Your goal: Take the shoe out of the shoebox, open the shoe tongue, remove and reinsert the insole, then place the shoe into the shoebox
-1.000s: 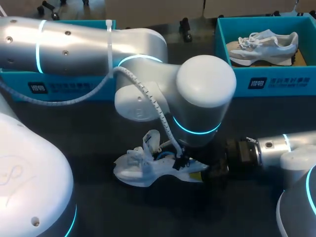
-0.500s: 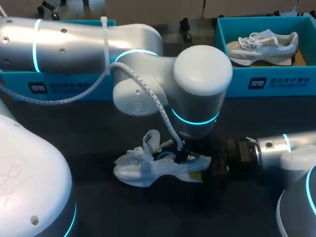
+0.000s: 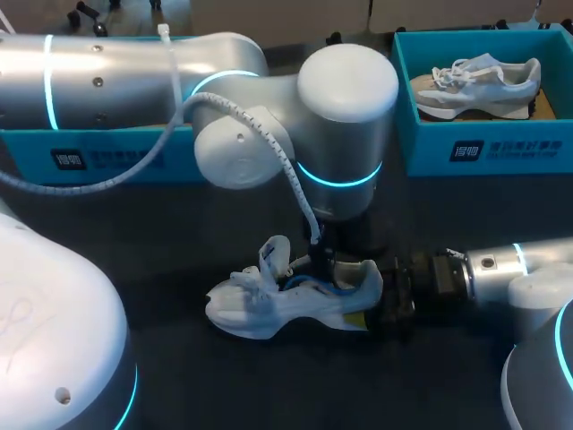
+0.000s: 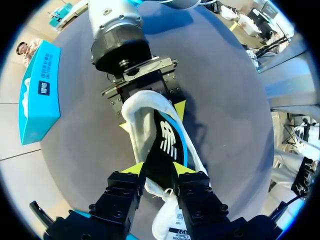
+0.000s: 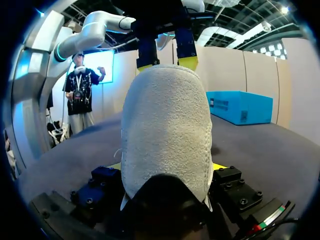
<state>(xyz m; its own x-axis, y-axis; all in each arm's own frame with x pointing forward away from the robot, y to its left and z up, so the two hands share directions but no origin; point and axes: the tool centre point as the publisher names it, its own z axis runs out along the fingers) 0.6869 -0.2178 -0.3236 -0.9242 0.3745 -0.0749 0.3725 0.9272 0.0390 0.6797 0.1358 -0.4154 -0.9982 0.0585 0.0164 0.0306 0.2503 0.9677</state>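
A white shoe (image 3: pixel 260 309) stands on its sole on the dark table, toe to the left. My right gripper (image 3: pixel 378 309) comes in low from the right and is shut on the heel; in the right wrist view the grey suede heel (image 5: pixel 167 125) fills the space between its fingers. My left gripper (image 3: pixel 327 264) hangs straight down over the shoe's opening. In the left wrist view its yellow tips pinch the black insole (image 4: pixel 162 150) with a blue edge, which rises out of the shoe (image 4: pixel 136 125). The right gripper (image 4: pixel 150 112) is seen at the far end of the shoe.
A teal shoebox (image 3: pixel 483 148) at the back right holds another pale sneaker (image 3: pixel 474 81). A second teal box (image 3: pixel 107 157) stands at the back left, mostly hidden behind my left arm. My left arm's elbow looms over the table's middle.
My left arm's wrist has shifted a little over the shoe, uncovering the heel collar. The shoe and the right gripper have stayed where they were.
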